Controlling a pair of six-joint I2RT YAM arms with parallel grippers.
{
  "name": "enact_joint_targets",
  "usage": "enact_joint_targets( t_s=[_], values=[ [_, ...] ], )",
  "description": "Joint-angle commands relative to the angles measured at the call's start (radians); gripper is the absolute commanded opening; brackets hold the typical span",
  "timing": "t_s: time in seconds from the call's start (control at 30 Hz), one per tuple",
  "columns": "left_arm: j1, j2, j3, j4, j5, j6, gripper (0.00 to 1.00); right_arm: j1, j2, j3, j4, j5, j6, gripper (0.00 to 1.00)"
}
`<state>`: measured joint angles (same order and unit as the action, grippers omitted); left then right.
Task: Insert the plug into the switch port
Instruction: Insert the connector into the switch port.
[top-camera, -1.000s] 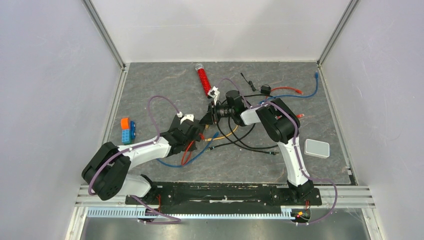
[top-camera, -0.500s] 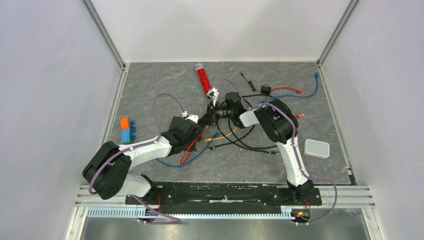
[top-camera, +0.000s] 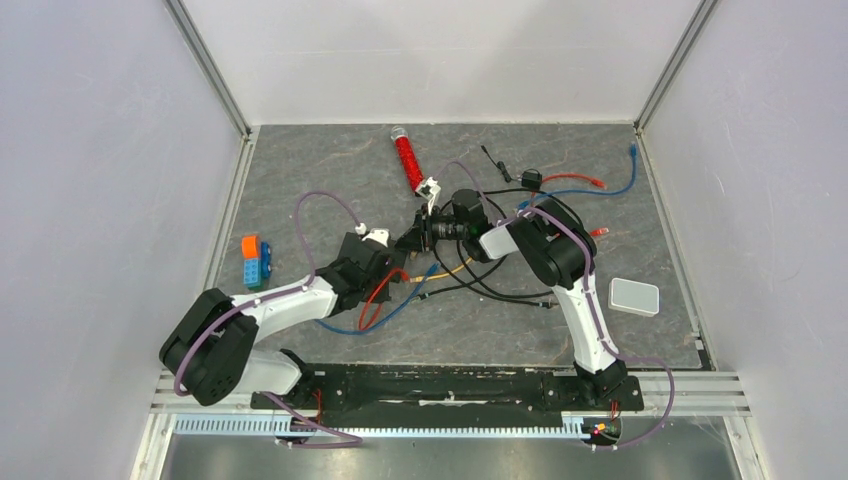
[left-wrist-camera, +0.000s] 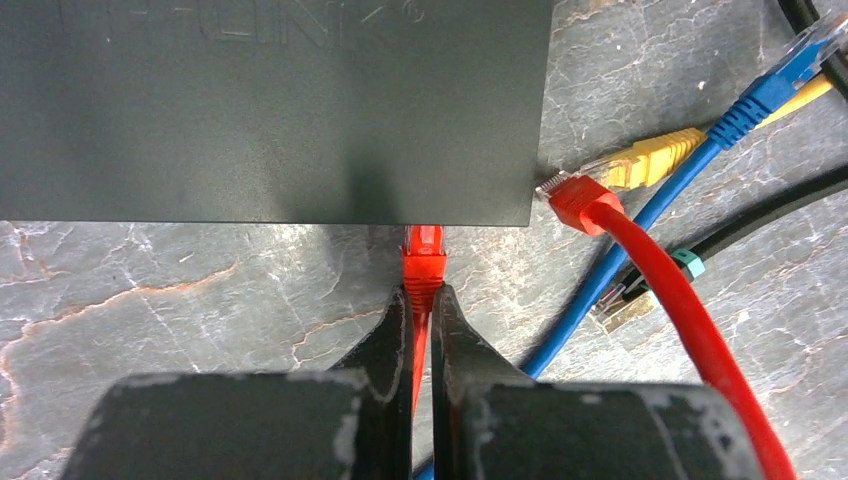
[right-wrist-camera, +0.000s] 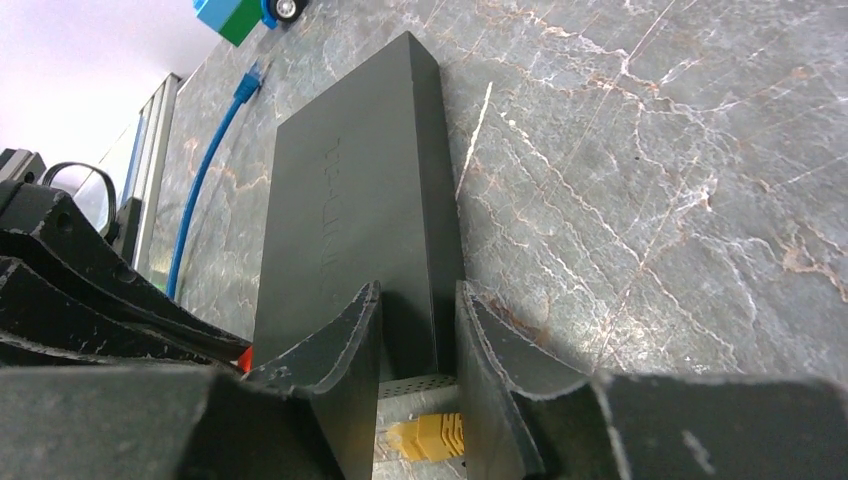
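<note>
The red plug (left-wrist-camera: 423, 258) lies nose-first against the long edge of the flat black switch (left-wrist-camera: 270, 110).

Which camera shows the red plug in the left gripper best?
Left wrist: the red plug sits centred between the fingers, its tip at the switch edge. Top external hides it under the arms; right wrist catches just a red sliver.
</note>
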<state>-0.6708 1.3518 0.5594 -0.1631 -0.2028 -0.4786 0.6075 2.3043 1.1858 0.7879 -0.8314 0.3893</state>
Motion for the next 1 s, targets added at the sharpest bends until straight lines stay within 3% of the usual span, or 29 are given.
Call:
enact_joint_targets(
  t_s=[0.0, 0.13, 0.33, 0.53, 0.7, 0.97],
  values=[
    [0.071, 0.046, 0.012, 0.352, -0.127, -0.113, 0.02, 0.219, 0.058, -0.152, -0.191, -0.295, 0.173, 0.18],
    [0.058, 0.099, 0.057, 0.331, -0.133, -0.076, 0.02, 0.219, 0.047, -0.189, -0.041, -0.294, 0.297, 0.17],
    [0.022, 0.231, 0.118, 0.269, -0.215, -0.001, 0.02, 0.219, 0.037, -0.194, -0.039, -0.263, 0.32, 0.17],
    [0.069, 0.159, 0.091, 0.23, -0.154, -0.025, 0.03, 0.163, 0.033, -0.132, -0.036, -0.177, 0.381, 0.19],
    [0.143, 0.076, 0.09, 0.062, -0.126, -0.015, 0.13, 0.068, 0.005, -0.003, -0.257, -0.08, 0.28, 0.28],
    [0.178, -0.016, 0.106, -0.032, -0.092, 0.056, 0.35, -0.045, -0.012, 0.147, -0.397, 0.027, 0.206, 0.45]
  ],
)
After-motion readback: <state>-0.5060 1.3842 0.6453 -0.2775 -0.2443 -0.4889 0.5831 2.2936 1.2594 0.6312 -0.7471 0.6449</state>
